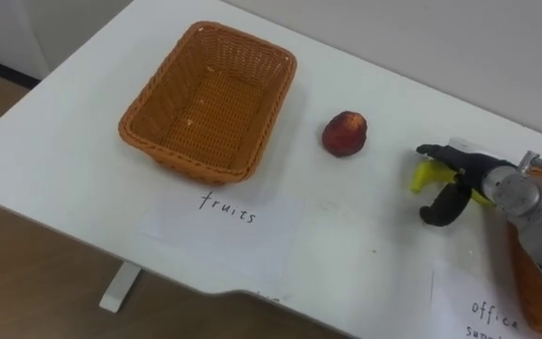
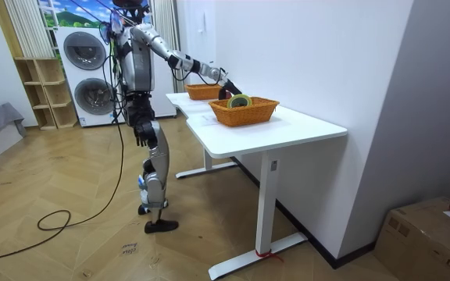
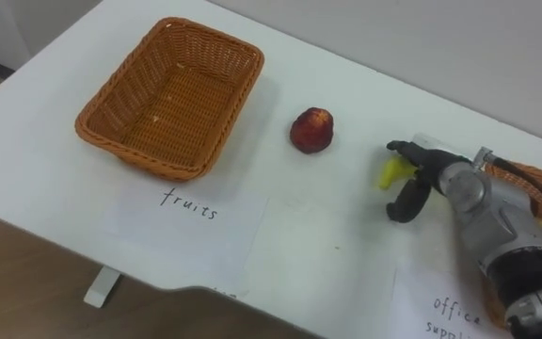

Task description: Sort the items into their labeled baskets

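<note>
ok so going left to right: the left hand (image 2: 141, 131) is hanging down by the robot's side in the room view, well away from everything, and I can't tell whether it's spread or closed. On the desk (image 1: 55, 160) the fruit basket (image 1: 210, 99) is sitting empty at the far left, with its paper label (image 1: 226, 212) lying in front of it. Just right of it, clear of the rim, the red fruit (image 1: 344, 133) is lying on bare desk, not yet sorted. Then there's a gap, then a yellow banana. It's sitting right in the opening of the right hand (image 1: 473, 174), with one finger reaching over it and the thumb hooking round below. I can't tell if the hand is actually pinching it or only framing it. The office basket (image 2: 256, 114) is sitting just beside that wrist, on the right.

What I'm betting matters: the right hand is by far the nearer one. The red fruit is lying to its left, between it and the fruit basket, so that's looking like a plain leftward reach.
</note>
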{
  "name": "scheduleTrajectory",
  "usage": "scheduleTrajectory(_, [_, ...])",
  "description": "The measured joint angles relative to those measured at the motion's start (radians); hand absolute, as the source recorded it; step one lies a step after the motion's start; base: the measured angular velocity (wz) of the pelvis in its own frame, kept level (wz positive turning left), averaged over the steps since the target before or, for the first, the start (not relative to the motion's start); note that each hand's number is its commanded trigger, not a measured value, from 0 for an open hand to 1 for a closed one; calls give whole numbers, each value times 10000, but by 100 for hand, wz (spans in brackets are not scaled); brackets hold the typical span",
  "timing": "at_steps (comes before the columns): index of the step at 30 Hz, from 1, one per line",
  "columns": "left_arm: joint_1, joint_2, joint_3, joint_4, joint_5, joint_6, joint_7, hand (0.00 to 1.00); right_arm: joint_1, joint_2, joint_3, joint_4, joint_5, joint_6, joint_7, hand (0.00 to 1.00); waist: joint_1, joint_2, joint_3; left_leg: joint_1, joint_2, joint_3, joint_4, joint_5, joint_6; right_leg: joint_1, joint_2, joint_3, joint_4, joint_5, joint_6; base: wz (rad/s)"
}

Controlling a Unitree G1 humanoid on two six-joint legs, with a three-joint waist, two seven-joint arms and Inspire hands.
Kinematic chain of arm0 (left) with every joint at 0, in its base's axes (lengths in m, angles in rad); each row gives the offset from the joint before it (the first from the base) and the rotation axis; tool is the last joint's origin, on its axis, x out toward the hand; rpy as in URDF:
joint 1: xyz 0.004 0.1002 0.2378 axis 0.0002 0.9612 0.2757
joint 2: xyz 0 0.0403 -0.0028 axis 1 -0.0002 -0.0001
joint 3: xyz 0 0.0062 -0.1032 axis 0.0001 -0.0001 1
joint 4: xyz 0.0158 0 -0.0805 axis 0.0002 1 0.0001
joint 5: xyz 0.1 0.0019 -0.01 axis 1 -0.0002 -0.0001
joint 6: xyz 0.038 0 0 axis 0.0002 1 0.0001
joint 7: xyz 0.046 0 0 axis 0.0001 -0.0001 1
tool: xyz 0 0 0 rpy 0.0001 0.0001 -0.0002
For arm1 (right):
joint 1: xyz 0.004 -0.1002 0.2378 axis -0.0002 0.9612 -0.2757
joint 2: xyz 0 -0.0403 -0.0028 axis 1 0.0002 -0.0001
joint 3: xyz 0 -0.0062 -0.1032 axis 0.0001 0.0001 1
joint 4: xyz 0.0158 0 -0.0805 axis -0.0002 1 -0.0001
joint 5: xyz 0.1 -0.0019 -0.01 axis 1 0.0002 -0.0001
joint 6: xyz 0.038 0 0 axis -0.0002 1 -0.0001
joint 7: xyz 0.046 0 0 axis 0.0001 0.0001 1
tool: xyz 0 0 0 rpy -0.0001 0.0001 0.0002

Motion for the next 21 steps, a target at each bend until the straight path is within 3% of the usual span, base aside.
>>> scheduleTrajectory(1, [1, 0, 0, 4, 2, 0, 0, 0, 0, 0, -1, 0, -1, 2, 72, 94, 0, -3, 1, 0, 0, 0, 1, 0, 0, 1, 0, 0, 0, 0, 0, 0])
scheduleTrajectory(2, [0, 0, -1, 9, 3, 0, 0, 0, 0, 0, -1, 1, 0, 2, 94, 100, 0, -4, 2, 0, 0, 0, 1, 0, 0, 1, 0, 0, 0, 0, 0, 0])
scheduleTrajectory(11, [-18, 0, -32, 70, 8, 7, -2, 0, -243, 1, 124, -9, -310, 417, -269, 100, 14, -15, 5, -5, -1, -7, -18, 0, 1, -8, 7, 5, -17, 2, 2, 0])
scheduleTrajectory(21, [-50, 0, -97, 119, 9, 9, -12, 0, -319, 1, 217, -4, -418, 425, -225, 100, 1, -56, 13, -4, -2, -5, -107, 0, 1, -16, 27, 11, -156, 11, 18, 0])
